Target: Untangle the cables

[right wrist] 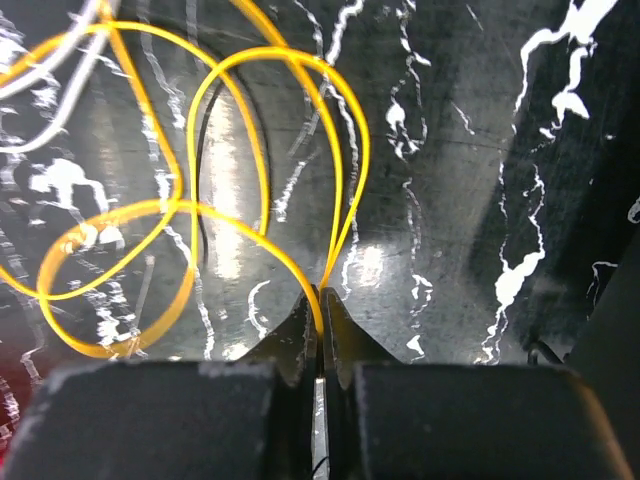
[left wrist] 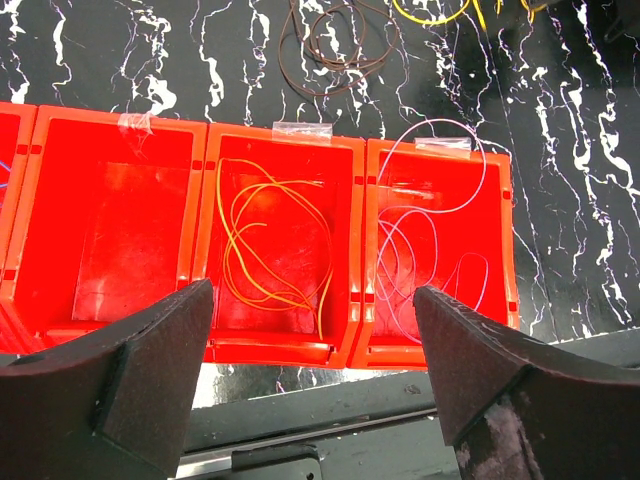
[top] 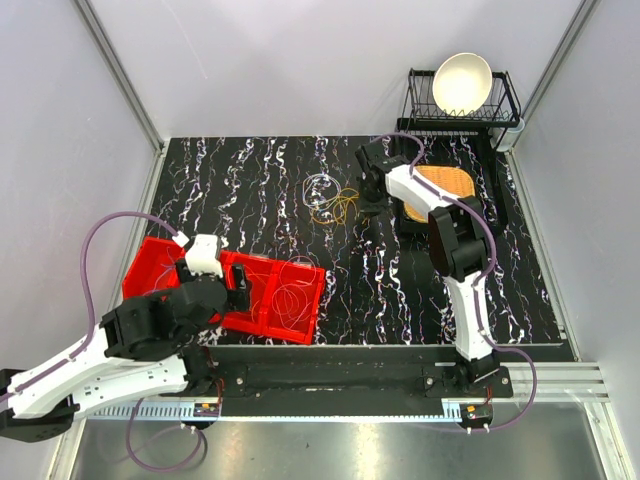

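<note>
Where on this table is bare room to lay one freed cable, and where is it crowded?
Bare tabletop lies between the left wall and the cable tangle, and between the red bins and the right arm. One bin compartment is empty. Crowded: around the tangle, where the right jaws pinch a yellow cable.

Ahead of the right gripper (right wrist: pixel 320 310), the yellow cable (right wrist: pixel 185 205) runs past the view's top and left edges. The white cable (right wrist: pixel 45 62) beside it is blurred and cut off.

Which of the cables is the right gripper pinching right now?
The yellow cable: its strand runs straight into the shut right gripper. The white cable beside it isn't gripped.
</note>
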